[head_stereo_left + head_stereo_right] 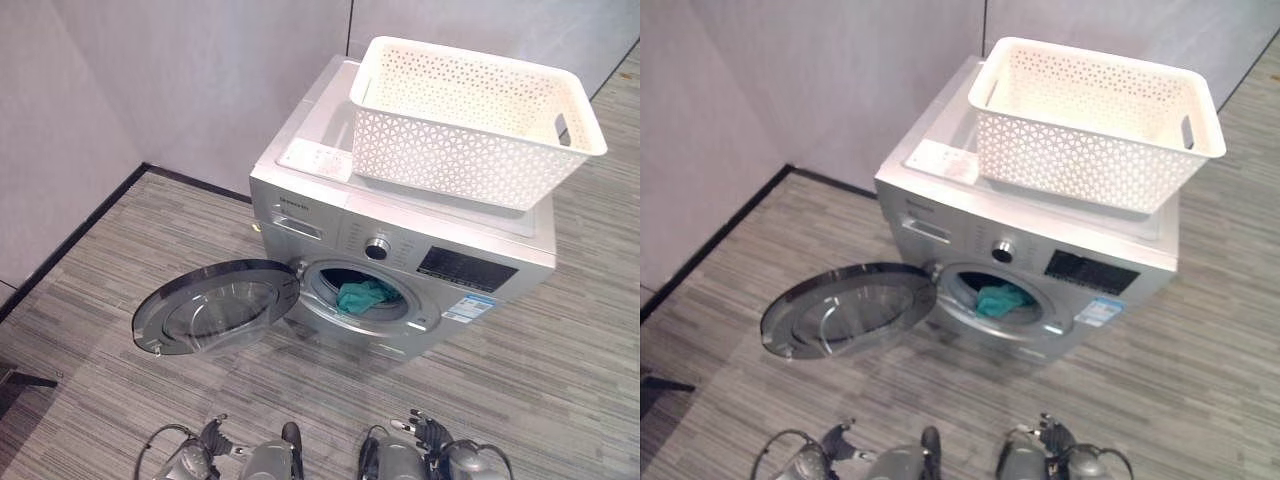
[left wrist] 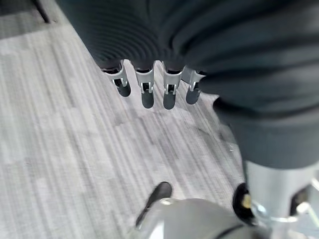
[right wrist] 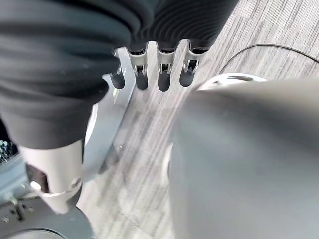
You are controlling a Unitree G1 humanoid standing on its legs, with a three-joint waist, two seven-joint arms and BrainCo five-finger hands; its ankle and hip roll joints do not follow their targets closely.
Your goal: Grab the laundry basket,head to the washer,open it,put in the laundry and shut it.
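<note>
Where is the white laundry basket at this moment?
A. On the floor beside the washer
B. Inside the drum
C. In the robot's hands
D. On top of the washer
D: the white laundry basket sits on top of the washer, whose door hangs open with teal laundry in the drum; the left hand and right hand hang down with straight fingers, holding nothing.

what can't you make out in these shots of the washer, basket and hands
- Drum depth: in the left eye view, teal laundry sits low in the mouth of the washer; what lies behind it is dark.
- Basket floor: its near wall hides part of the inside, so a leftover item cannot be ruled out.
- Control panel print: too small to read.
- Left robot hand and right robot hand: straight fingers, holding nothing; the dark covers hide the palms.
</note>
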